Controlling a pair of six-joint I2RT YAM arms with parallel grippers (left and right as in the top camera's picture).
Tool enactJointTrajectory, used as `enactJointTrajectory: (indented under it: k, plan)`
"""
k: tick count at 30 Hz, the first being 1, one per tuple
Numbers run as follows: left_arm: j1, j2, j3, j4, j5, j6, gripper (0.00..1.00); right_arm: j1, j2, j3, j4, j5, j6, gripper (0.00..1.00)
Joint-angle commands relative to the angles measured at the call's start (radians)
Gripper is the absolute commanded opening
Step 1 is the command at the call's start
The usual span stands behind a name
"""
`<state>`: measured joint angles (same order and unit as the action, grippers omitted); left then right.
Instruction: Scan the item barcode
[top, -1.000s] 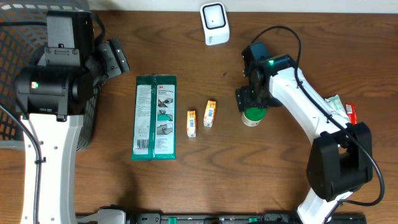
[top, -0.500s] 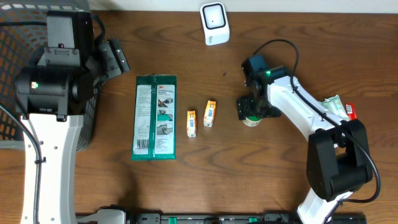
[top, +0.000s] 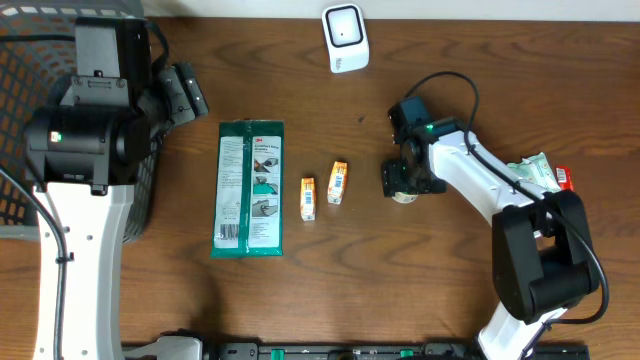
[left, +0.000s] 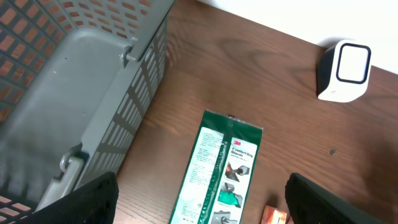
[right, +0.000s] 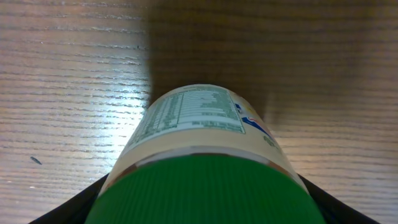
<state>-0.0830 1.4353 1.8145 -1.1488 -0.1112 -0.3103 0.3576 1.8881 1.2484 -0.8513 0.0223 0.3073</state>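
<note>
Setting: a brown wooden table (top: 400, 290) is being viewed from above, with a robot arm at each side.
Item: a jar (right: 198, 127) with a green ribbed lid (right: 205, 190) and a cream printed label is standing upright, right of the table's centre.
Right gripper: the right gripper (top: 404, 180) is sitting directly over the jar, its dark fingers (right: 68, 208) flanking the lid on both sides. Whether they are pressing on it cannot be told.
Left gripper: the left gripper (left: 200, 186) is hanging beside a grey mesh basket (left: 74, 81), jaws standing wide apart with nothing between them.
Scanner: a white scanner (top: 344, 37) is standing at the table's far edge, well apart from the jar.
Other items: a flat green packet (top: 251, 188) is lying left of centre. A small orange box (top: 308, 198) and a second orange box (top: 338, 182) are lying between it and the jar.
</note>
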Motion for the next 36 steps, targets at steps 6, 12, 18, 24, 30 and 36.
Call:
enactJointTrajectory:
  k: [6,12,18,24,30,36]
  plan:
    - [0.003,0.003,0.000,-0.003,-0.005,0.009,0.86,0.011,-0.016,-0.007,0.016,-0.001,0.014,0.69]
    - [0.003,0.003,0.000,-0.003,-0.005,0.009,0.86,0.011,-0.016,-0.007,0.018,-0.002,0.014,0.68]
    - [0.003,0.003,0.000,-0.003,-0.005,0.009,0.86,0.011,-0.016,-0.009,0.019,-0.001,0.014,0.66]
    - [0.003,0.003,0.000,-0.003,-0.005,0.009,0.86,0.011,-0.016,-0.032,0.039,-0.001,0.014,0.67]
    - [0.003,0.003,0.000,-0.003,-0.005,0.009,0.86,0.011,-0.016,-0.032,0.039,-0.001,0.014,0.57]
    - [0.003,0.003,0.000,-0.003,-0.005,0.009,0.86,0.011,-0.016,-0.032,0.036,-0.001,0.013,0.51]
